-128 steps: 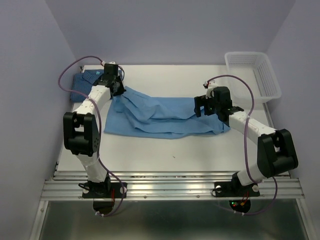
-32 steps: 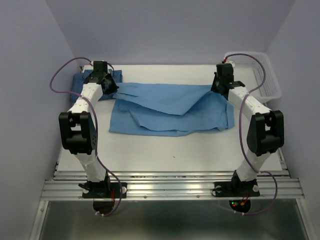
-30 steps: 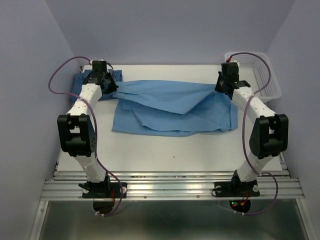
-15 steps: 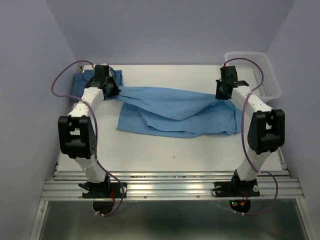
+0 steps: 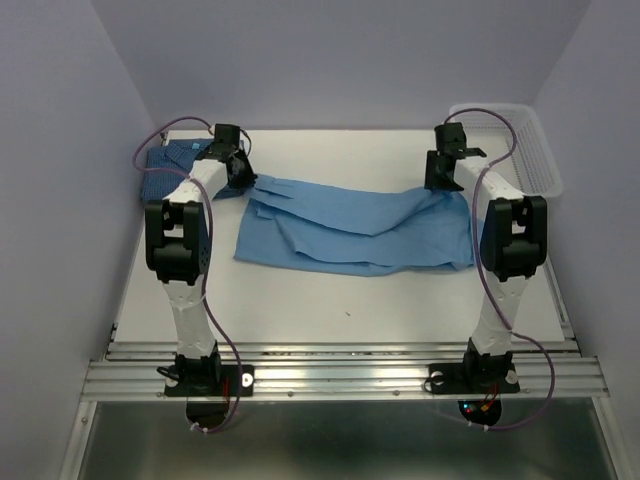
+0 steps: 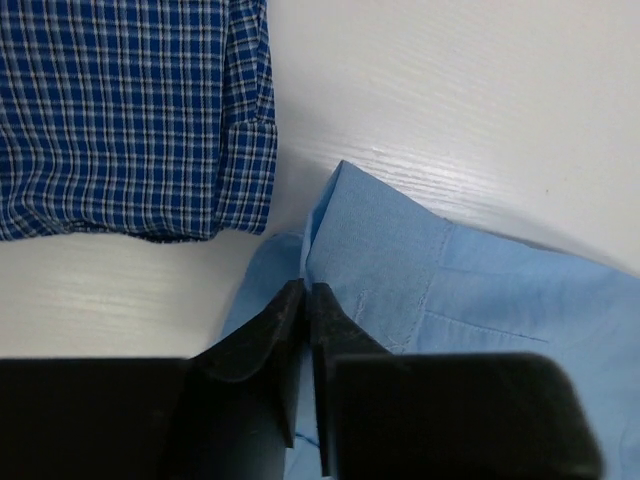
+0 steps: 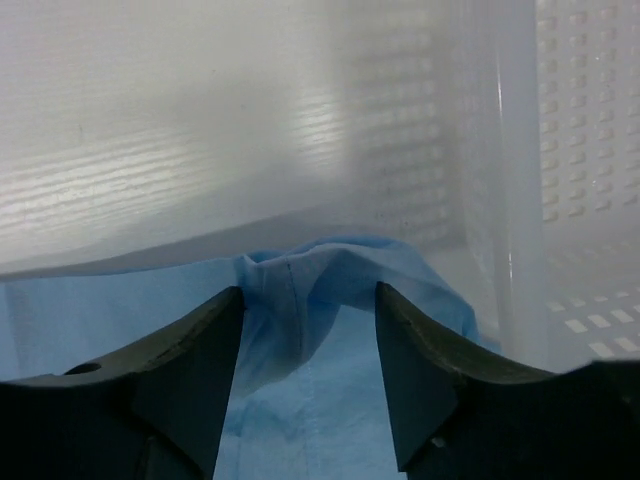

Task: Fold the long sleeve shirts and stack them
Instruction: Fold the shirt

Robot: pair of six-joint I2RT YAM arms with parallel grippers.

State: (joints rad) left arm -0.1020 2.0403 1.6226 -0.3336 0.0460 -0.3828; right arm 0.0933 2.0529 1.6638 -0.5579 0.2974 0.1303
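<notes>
Now the right gripper (image 7: 308, 300) is standing wide open, having let go of the light-blue shirt (image 5: 360, 225), which is lying flatter across the table (image 5: 330, 300) than before, while the left gripper (image 6: 305, 292) is still pinching its far-left corner, so the spreading is probably ending.

Light blue shirt (image 5: 360, 225): I see plain woven cloth, matt, soft creases, stitched cuff seam. Checked shirt (image 6: 120, 110): woven cloth, fine weave visible, matt. Table (image 5: 350, 290): white, faint wood-like grain in my left wrist view, slight sheen. Basket (image 5: 530, 150): white plastic mesh, translucent. Left gripper (image 6: 306, 300) fingers (image 6: 250, 350): black plastic, matt, smooth. Front rail (image 5: 340, 372): ribbed bare metal, looks brushed to me.
</notes>
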